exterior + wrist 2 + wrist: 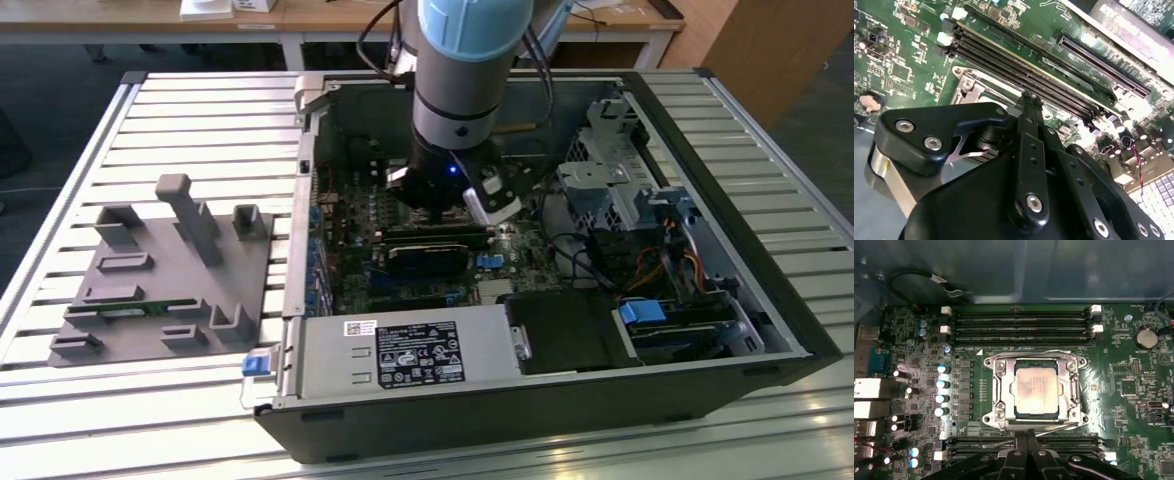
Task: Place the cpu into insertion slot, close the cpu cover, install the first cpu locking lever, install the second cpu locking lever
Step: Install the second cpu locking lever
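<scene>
Long black memory slots (1021, 325) flank the socket on the green board. The cpu (1034, 388) lies flat in the insertion slot (1000, 371), silvery top up, cpu cover (1070, 390) closed around it. The gripper (1026, 439) hovers beside it, fingers pressed together, empty.

The cpu (1033, 391), a flat square chip with a pale silvery top, lies seated in the insertion slot (1035, 356), a metal-rimmed square socket in the green circuit board, just ahead of the tool (1026, 442) tips in the first wrist view. The cpu cover (1070, 390), a thin silver frame with a large window, lies flat around the chip, closed over the socket. Thin wire locking levers (1054, 427) run along the frame's edges, one nearest the tool.
</scene>
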Robot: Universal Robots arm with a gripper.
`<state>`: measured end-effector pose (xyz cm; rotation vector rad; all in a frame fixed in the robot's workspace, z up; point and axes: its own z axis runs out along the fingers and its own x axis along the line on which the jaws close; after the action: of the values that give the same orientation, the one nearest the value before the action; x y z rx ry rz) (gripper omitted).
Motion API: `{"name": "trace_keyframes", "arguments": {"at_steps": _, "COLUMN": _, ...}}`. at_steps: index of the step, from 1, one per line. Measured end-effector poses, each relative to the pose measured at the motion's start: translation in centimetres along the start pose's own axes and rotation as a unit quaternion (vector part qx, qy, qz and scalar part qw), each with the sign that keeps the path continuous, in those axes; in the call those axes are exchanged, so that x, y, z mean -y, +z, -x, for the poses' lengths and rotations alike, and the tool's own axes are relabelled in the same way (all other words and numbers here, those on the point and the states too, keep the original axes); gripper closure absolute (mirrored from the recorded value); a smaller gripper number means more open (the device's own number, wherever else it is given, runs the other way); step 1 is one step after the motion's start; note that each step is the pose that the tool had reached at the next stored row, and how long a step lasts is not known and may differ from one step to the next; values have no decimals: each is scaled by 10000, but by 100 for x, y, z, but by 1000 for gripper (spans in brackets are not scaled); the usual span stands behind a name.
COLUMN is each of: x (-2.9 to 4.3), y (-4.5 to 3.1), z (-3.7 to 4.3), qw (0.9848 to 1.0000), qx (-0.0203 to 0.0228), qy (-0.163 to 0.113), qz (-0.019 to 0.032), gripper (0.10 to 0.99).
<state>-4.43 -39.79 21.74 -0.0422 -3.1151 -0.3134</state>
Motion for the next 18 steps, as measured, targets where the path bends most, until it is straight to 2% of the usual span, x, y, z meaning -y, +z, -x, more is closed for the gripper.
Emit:
{"name": "trace_keyframes", "arguments": {"at_steps": 4, "x": 35, "y": -4, "z": -47, "qw": 9998, "qx": -4, "qy": -1, "qz": 185, "gripper": 984}}
{"name": "trace_keyframes", "arguments": {"at_steps": 5, "x": 44, "y": -5, "z": -62, "qw": 9998, "qx": -5, "qy": -2, "qz": 217, "gripper": 984}}
{"name": "trace_keyframes", "arguments": {"at_steps": 14, "x": 75, "y": 73, "z": -119, "qw": 9997, "qx": -7, "qy": -2, "qz": 252, "gripper": 984}}
{"name": "trace_keyframes", "arguments": {"at_steps": 18, "x": 79, "y": 81, "z": -123, "qw": 9995, "qx": -8, "qy": -2, "qz": 316, "gripper": 984}}
